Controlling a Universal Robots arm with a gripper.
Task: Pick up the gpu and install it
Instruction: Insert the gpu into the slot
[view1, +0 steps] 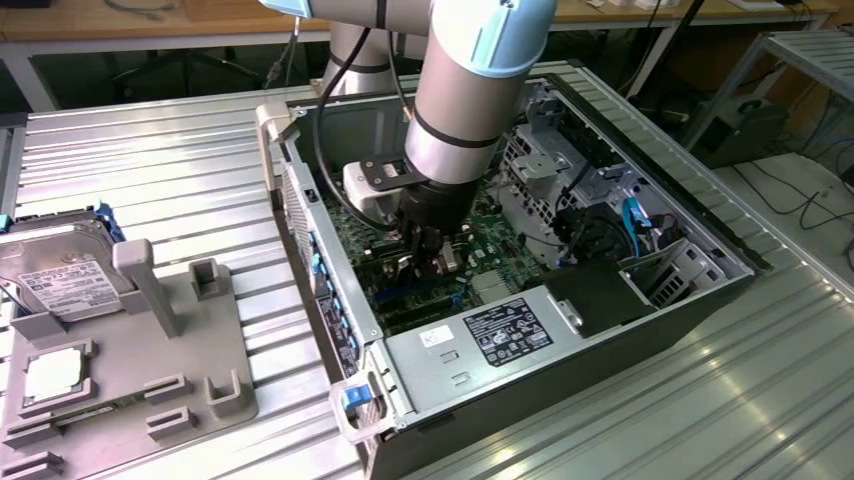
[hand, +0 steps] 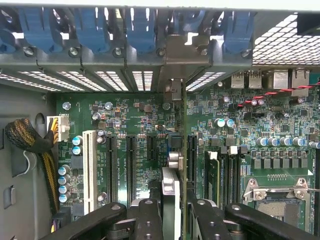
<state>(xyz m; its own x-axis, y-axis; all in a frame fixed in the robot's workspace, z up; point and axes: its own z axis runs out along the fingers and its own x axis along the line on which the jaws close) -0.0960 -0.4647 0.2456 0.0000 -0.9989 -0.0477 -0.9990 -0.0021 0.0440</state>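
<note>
Nearest the wrist camera, the gripper (hand: 172, 215) reaches down over the motherboard with its jaws clenched on the gpu (hand: 171, 187), which is seen edge-on as a thin upright card running away from the camera between the two dark fingers (hand: 148, 220). The pick-up part of the task therefore looks done: the card is off the desk and inside the computer case (view1: 721, 255).

Just beyond the jaws, the card's far end with its silver bracket lines up with the rear slot openings (hand: 172, 80) of the case, and the card stands over the row of black expansion slots (hand: 131, 167) on the green motherboard (hand: 240, 125). Whether its bottom edge is already pressed into a slot or only hovers above it cannot be told from these pictures. The install step looks to be under way rather than finished, since the jaws have not let go.

In the exterior view the arm (view1: 474, 90) plunges into the open case, the gripper (view1: 434, 255) low over the board near the case's rear wall.

Farther off, toward the exterior view's left, a grey parts holder (view1: 200, 380) rests on the ribbed metal desk (view1: 160, 170). It carries a hard drive (view1: 54, 270) and a small square CPU chip (view1: 56, 372), both untouched, well apart from the case.
</note>
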